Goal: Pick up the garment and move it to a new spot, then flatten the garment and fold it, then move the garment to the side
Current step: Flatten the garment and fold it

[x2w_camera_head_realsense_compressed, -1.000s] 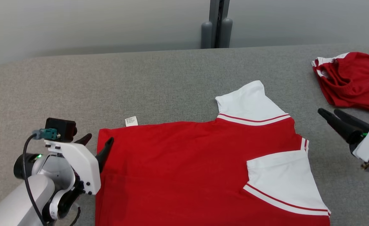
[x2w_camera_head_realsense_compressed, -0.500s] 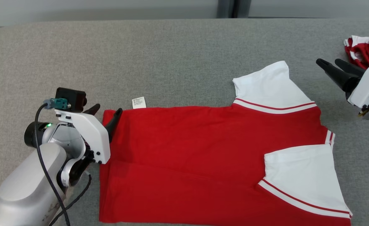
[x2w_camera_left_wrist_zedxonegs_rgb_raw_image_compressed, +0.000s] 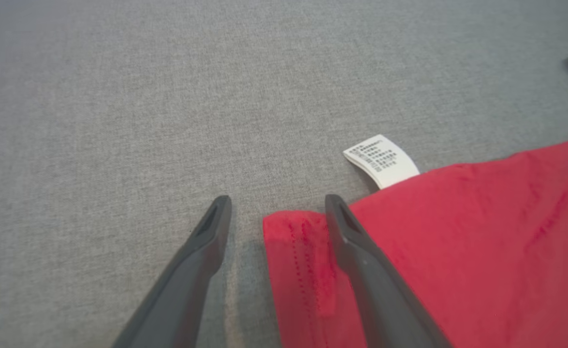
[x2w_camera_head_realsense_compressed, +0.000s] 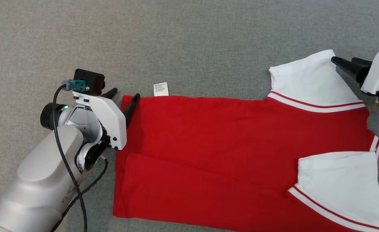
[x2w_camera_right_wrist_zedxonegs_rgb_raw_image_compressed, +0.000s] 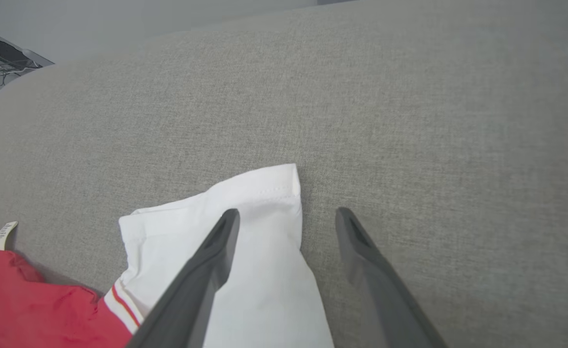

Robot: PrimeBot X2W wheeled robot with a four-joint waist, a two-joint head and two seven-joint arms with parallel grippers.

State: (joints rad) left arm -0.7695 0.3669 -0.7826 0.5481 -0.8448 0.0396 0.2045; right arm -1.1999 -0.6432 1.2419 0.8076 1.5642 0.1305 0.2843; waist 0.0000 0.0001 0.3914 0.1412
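On the grey fabric table (x2w_camera_head_realsense_compressed: 189,48) lies the garment (x2w_camera_head_realsense_compressed: 224,145) (both jaws spread wide, empty).

Garment (x2w_camera_head_realsense_compressed: 208,145) lower-right corner beyond bottom edge

Garment (x2w_camera_left_wrist_zedxonegs_rgb_raw_image_compressed: 482,241) label (x2w_camera_left_wrist_zedxonegs_rgb_raw_image_compressed: 381,160) print seemingly unreadable.

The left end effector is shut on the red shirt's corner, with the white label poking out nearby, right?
Not shut: the left wrist view shows the left end effector open, straddling the red shirt's corner. The white label does poke out nearby.
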